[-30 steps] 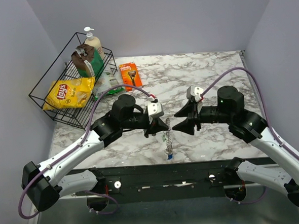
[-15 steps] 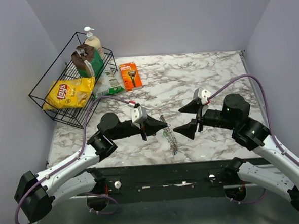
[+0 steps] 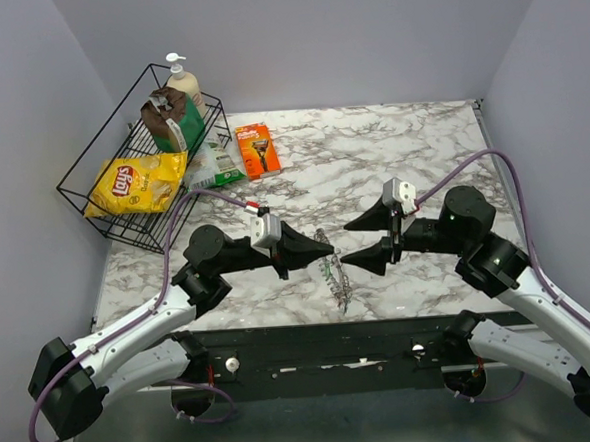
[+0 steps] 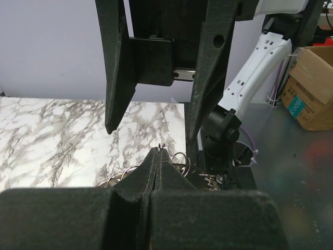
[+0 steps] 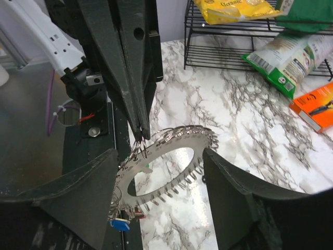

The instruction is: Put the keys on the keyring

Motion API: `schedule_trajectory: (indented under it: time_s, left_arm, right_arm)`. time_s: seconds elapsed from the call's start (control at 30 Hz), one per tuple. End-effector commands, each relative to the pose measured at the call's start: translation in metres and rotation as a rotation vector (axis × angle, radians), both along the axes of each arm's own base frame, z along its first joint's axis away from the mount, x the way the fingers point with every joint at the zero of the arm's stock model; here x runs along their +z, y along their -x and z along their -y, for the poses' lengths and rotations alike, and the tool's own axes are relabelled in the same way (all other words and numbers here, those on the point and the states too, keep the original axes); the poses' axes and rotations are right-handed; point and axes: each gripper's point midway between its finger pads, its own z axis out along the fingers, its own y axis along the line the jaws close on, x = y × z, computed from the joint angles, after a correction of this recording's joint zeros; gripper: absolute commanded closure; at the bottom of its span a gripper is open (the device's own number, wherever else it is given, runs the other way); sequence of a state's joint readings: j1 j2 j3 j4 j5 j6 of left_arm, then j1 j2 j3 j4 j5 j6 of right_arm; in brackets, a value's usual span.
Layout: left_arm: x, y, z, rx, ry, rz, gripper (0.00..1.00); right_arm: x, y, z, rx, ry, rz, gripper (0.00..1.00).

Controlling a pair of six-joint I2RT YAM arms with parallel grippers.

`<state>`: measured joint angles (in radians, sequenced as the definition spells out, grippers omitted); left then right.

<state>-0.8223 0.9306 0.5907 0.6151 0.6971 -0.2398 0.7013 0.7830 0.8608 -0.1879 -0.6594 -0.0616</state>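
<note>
Near the front of the desk [image 3: 421, 143], the closed left gripper [image 3: 323, 249] barely pinches the keyring [image 3: 334, 275]; the open right gripper [image 3: 345, 244] could dislodge it.

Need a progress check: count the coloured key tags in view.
1. A blue tag hangs at the ring's lower edge in the right wrist view. Others may be hidden among the ring's coils or too small to tell.
</note>
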Motion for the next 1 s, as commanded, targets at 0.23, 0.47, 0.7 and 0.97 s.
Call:
schedule_trajectory:
  time_s: [0.23,0.47,0.7,0.97]
  left_arm:
    - [0.029,0.014,-0.001,-0.070,0.042,0.068,1.00]
    - [0.032,0.017,0.000,-0.088,0.045,0.067,1.00]
    - [0.037,0.017,0.000,-0.090,0.054,0.069,1.00]
    - [0.039,0.017,0.000,-0.094,0.060,0.071,1.00]
  right_arm:
    - [0.003,0.012,-0.009,0.106,-0.021,0.024,0.44]
    - [0.003,0.015,-0.013,0.142,-0.027,0.020,0.59]
    - [0.000,0.020,-0.017,0.194,-0.021,-0.001,0.85]
    - [-0.002,0.020,-0.020,0.211,-0.016,-0.010,0.99]
